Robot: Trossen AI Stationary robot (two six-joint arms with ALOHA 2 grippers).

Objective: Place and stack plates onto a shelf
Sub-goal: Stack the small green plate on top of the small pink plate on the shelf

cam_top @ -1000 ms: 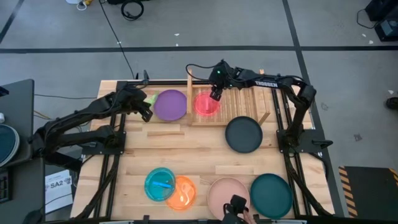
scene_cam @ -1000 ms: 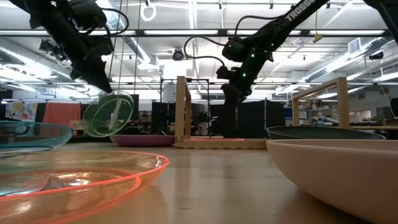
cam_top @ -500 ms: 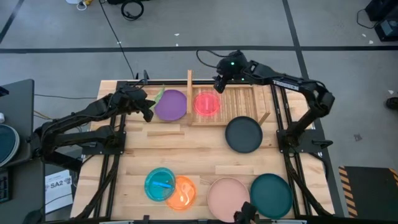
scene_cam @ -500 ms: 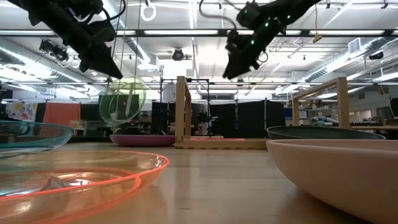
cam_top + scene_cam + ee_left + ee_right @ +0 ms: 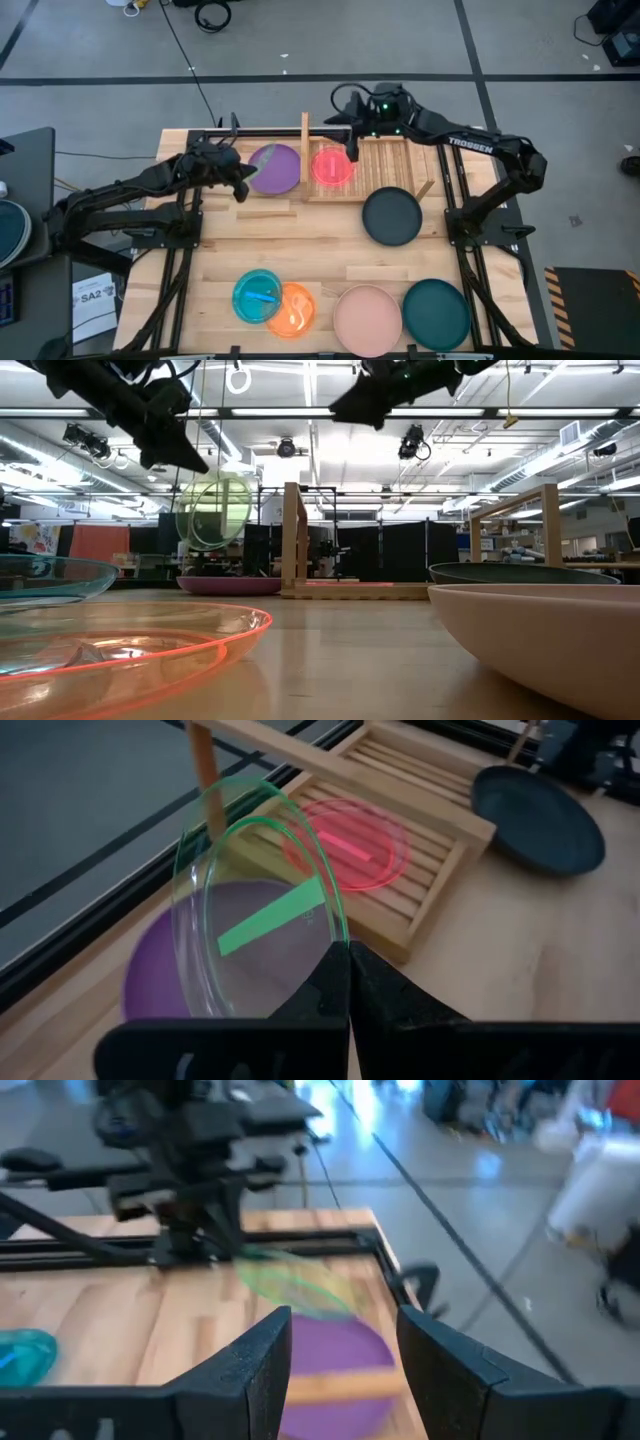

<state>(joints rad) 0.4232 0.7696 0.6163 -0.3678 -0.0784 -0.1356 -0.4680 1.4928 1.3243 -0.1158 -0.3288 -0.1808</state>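
Observation:
My left gripper [image 5: 241, 184] is shut on a small translucent green plate [image 5: 255, 900], which it carries above the purple plate [image 5: 275, 168]; the purple plate lies flat on the table just left of the shelf [image 5: 385, 160]. The low view shows the green plate [image 5: 213, 512] nearly on edge in the air. A translucent red plate [image 5: 332, 166] lies on the slats at the shelf's left end. My right gripper [image 5: 342, 1365] is open and raised over the shelf's far edge [image 5: 352, 142], touching nothing. My left gripper pinches the green plate's rim [image 5: 335, 938] between its two shut fingers, at the point of the rim nearest the wrist. The fingers come from the table's left. The plate is lifted clear and stands steeply tilted, almost on edge, above the purple plate.
A black plate [image 5: 391, 216] sits at the shelf's near right corner. Along the near edge lie a pink plate [image 5: 365, 318], a teal plate [image 5: 436, 312], and a blue plate [image 5: 257, 296] overlapping an orange one [image 5: 295, 312]. The shelf's upright left board [image 5: 292, 538] stands between the purple and red plates.
My right gripper has risen from just over the red plate and drawn back toward the table's far edge; the red plate stays on the slats. My left gripper has carried the green plate up and toward the shelf, and the plate has tipped more upright.

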